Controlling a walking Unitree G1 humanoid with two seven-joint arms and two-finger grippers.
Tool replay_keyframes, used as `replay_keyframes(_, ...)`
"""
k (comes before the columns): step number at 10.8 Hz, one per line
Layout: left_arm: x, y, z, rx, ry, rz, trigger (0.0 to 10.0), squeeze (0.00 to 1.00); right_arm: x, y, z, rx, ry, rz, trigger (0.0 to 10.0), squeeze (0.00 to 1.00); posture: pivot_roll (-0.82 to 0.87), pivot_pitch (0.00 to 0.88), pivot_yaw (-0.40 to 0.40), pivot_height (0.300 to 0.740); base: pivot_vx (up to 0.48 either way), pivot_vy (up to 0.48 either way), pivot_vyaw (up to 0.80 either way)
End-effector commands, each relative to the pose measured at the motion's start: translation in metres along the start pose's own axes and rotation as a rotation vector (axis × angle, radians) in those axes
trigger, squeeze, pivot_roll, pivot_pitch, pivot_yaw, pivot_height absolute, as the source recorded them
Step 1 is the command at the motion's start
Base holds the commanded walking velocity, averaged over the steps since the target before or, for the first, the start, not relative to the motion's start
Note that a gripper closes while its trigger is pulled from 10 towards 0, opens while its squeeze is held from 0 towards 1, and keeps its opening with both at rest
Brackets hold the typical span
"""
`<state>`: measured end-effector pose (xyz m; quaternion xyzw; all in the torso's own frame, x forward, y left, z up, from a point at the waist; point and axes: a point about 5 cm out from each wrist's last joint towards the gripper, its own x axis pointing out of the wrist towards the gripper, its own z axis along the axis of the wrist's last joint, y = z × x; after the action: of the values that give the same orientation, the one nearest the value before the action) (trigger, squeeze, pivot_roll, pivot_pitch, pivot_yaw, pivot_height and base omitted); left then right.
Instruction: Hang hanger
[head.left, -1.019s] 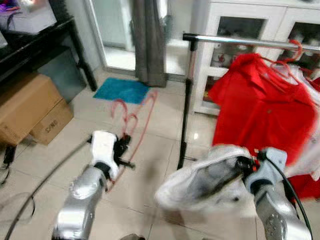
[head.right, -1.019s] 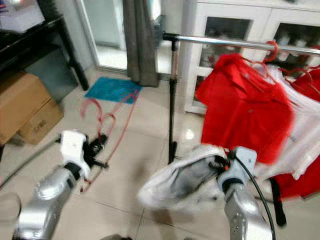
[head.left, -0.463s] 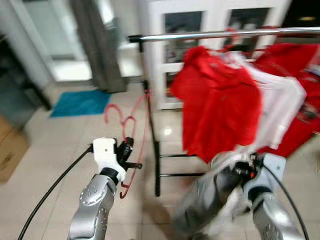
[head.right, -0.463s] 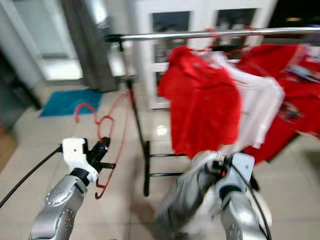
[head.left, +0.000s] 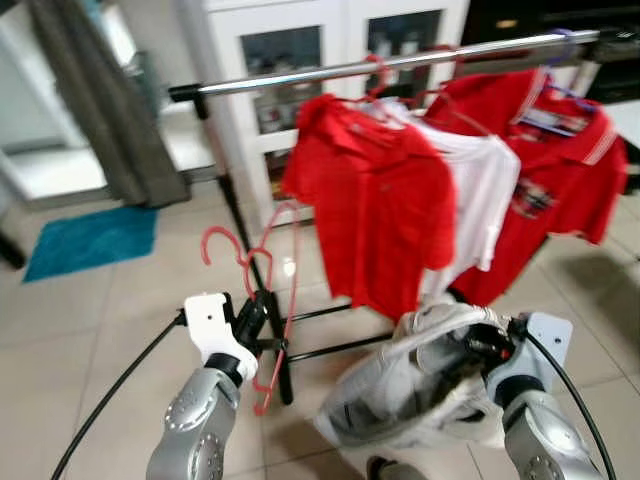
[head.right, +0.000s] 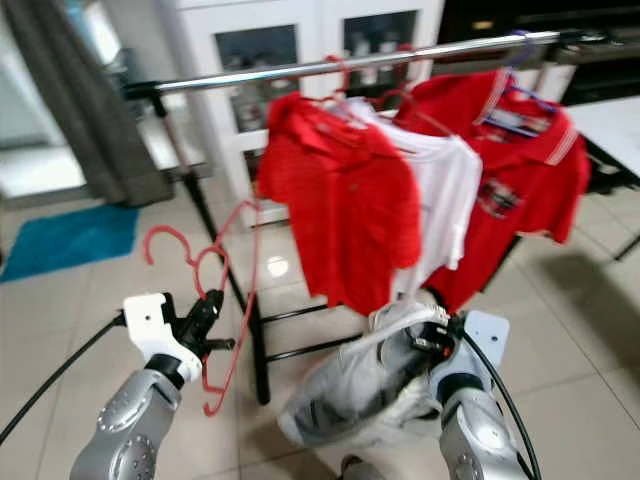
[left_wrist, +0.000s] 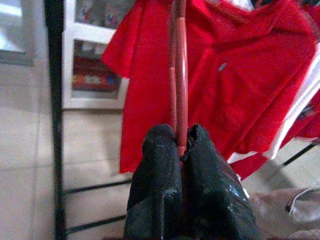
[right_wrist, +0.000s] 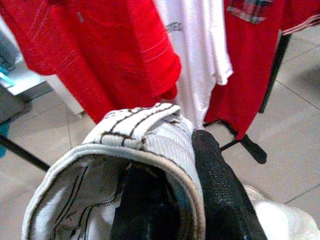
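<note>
My left gripper (head.left: 252, 318) is shut on a red plastic hanger (head.left: 262, 270), held up in front of the rack's black post (head.left: 250, 270); the left wrist view has the red hanger bar (left_wrist: 178, 75) clamped between the black fingers (left_wrist: 160, 165). A white garment with a dark striped waistband (head.left: 420, 375) hangs bunched from my right gripper (head.left: 480, 345), which is shut on it. In the right wrist view the waistband (right_wrist: 137, 125) lies over one finger (right_wrist: 215, 170). The silver rail (head.left: 400, 62) carries a red shirt (head.left: 380, 210), a white shirt (head.left: 480, 190) and another red shirt (head.left: 540, 160).
A white glass-door cabinet (head.left: 300, 60) stands behind the rack. A grey curtain (head.left: 90, 110) and a blue mat (head.left: 85, 240) are at the left. The rack's black foot bar (head.left: 330, 350) lies on the tiled floor between my arms.
The camera has swung right, so the rack and shirts now sit centred and closer. Both grippers keep their hold on the hanger and the white garment.
</note>
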<state>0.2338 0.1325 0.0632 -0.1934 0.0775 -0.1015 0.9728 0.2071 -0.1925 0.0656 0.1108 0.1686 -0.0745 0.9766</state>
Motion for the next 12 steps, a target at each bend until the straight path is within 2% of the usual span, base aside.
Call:
replay_keyframes(1, 0.003, -0.009, 0.006, -0.047, -0.061, -0.013, 10.0, 0.0, 0.001, 0.005, 0.013, 0.004, -0.066, 0.016, 10.0, 0.0, -0.16, 0.0, 0.103, 0.74, 0.0, 0.0, -0.8)
replay_keyframes(3, 0.002, -0.005, 0.008, -0.081, -0.083, 0.02, 10.0, 0.0, 0.004, 0.006, 0.015, 0.005, -0.067, 0.021, 10.0, 0.0, -0.15, 0.0, 0.091, 0.74, 0.0, 0.0, -0.8)
replay_keyframes(4, 0.001, 0.001, 0.007, -0.054, -0.073, 0.085, 10.0, 0.0, 0.005, 0.006, 0.015, 0.0, -0.068, 0.026, 10.0, 0.0, -0.14, 0.0, 0.09, 0.74, 0.0, 0.0, -0.8)
replay_keyframes(5, -0.001, 0.014, 0.002, -0.016, -0.039, 0.208, 10.0, 0.0, 0.007, 0.008, 0.017, -0.004, -0.072, 0.03, 10.0, 0.0, -0.14, 0.0, 0.088, 0.74, 0.0, 0.0, -0.8)
replay_keyframes(7, -0.002, 0.022, -0.001, 0.0, 0.001, 0.277, 10.0, 0.0, 0.009, 0.01, 0.021, -0.011, -0.088, 0.037, 10.0, 0.0, -0.14, 0.0, 0.089, 0.74, 0.0, 0.0, -0.8)
replay_keyframes(8, -0.001, 0.023, -0.002, 0.015, 0.009, 0.285, 10.0, 0.0, 0.01, 0.011, 0.027, -0.058, -0.11, 0.034, 10.0, 0.0, -0.14, 0.0, 0.09, 0.74, 0.0, 0.0, -0.8)
replay_keyframes(9, 0.001, 0.021, 0.002, 0.023, -0.029, 0.267, 10.0, 0.0, 0.011, 0.011, 0.035, -0.203, -0.154, 0.03, 10.0, 0.0, -0.13, 0.0, 0.09, 0.74, 0.0, 0.0, -0.8)
replay_keyframes(10, 0.0, 0.02, 0.007, 0.044, -0.057, 0.252, 10.0, 0.0, 0.01, 0.011, 0.042, -0.261, -0.183, 0.004, 10.0, 0.0, -0.13, 0.0, 0.09, 0.74, 0.0, 0.0, -0.8)
replay_keyframes(11, 0.0, 0.02, 0.014, 0.106, -0.069, 0.218, 10.0, 0.0, 0.011, 0.015, 0.052, -0.312, -0.275, -0.02, 10.0, 0.0, -0.13, 0.0, 0.084, 0.74, 0.0, 0.0, -0.8)
replay_keyframes(12, -0.001, 0.024, 0.023, 0.153, -0.07, 0.191, 10.0, 0.0, 0.013, 0.02, 0.051, -0.295, -0.247, 0.049, 10.0, 0.0, -0.12, 0.0, 0.073, 0.74, 0.0, 0.0, -0.8)
